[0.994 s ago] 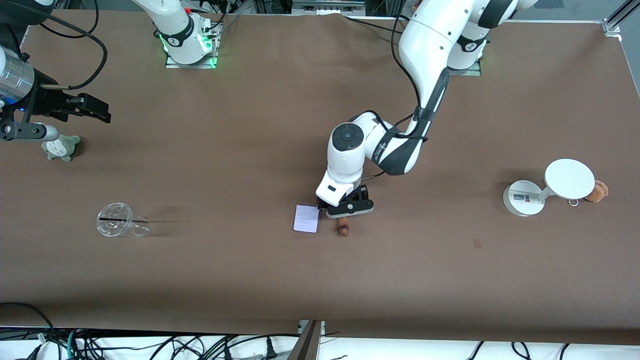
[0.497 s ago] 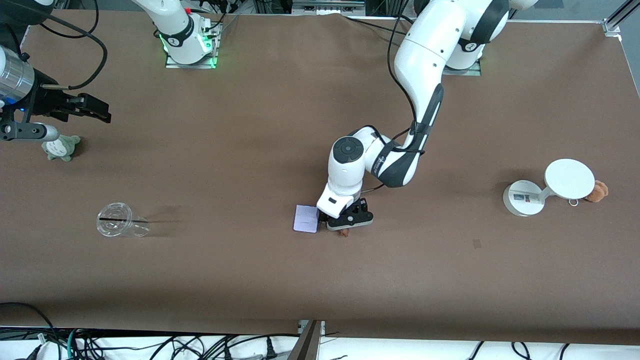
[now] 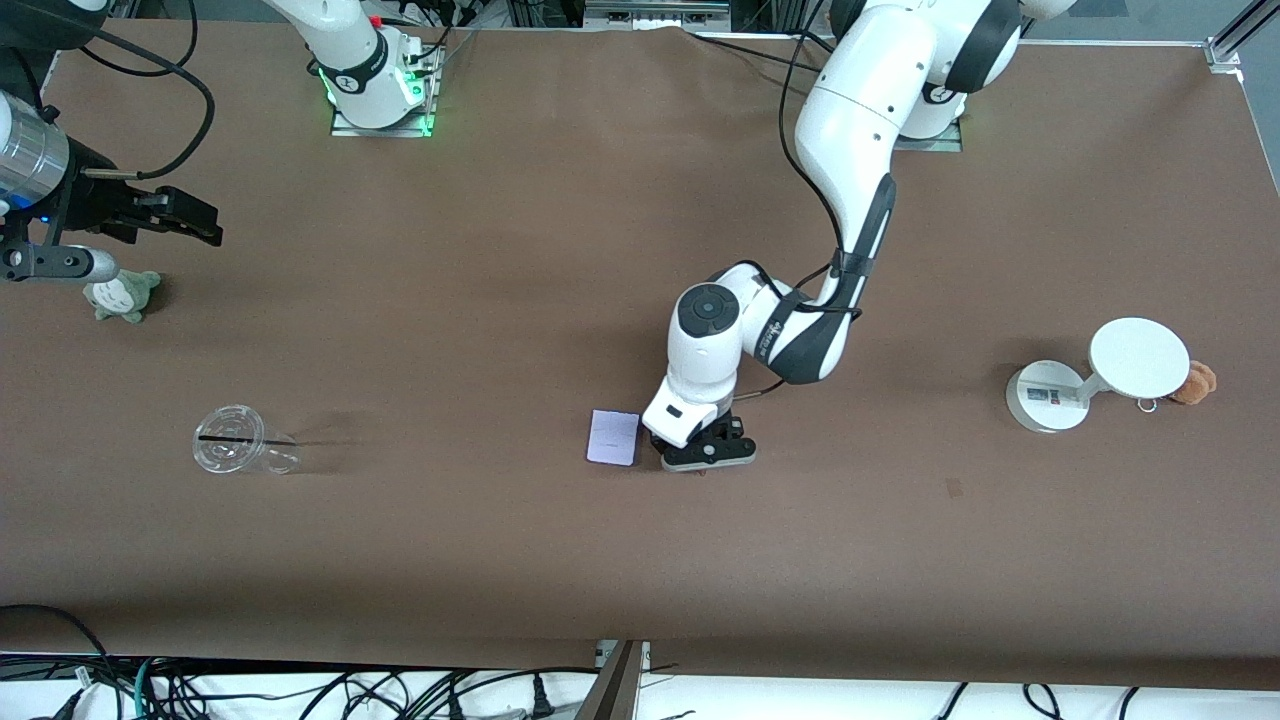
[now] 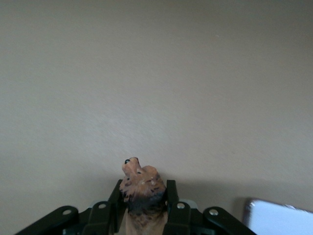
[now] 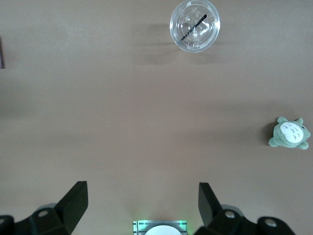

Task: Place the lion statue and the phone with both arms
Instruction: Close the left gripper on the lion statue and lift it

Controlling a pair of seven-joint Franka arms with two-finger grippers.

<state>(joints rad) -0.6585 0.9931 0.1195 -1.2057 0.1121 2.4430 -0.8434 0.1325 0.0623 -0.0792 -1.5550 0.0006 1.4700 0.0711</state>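
Two arms share the work, and judging from the front view the step in hand is the pickup of the lion statue [image 3: 706, 470]: the left claw [image 3: 705, 455] is down on the counter [image 3: 500, 250] near its middle, covering all but a sliver of the figurine. The phone [image 3: 613, 438] lies flat just beside that claw, at about nine o'clock from it, untouched. The left arm comes down from its base at the top of the view, folds at the elbow and points its wrist almost straight down. The right claw [image 3: 185, 215] hangs over the counter at the right arm's end, near nine o'clock of the whole scene, above a grey-green plush toy [image 3: 122, 296]; that arm waits. A clear cup [image 3: 240, 452] stands upright nearer the camera than the plush, and a white stand [image 3: 1095, 380] sits at the left arm's end.

The left wrist view settles the grip: the left claw [image 4: 144, 208] is clamped on the lion statue [image 4: 142, 188], whose snout pokes out past the fingertips [image 4: 171, 196], with a corner of the phone [image 4: 281, 220] just beside.

The right wrist view shows the right claw [image 5: 142, 200] spread wide with nothing between its fingers, the cup [image 5: 194, 24] and the plush toy [image 5: 289, 133] on the counter below.

Next, I judge, comes a straight lift of the figurine, clear of the phone, while the right arm must come across for the phone.
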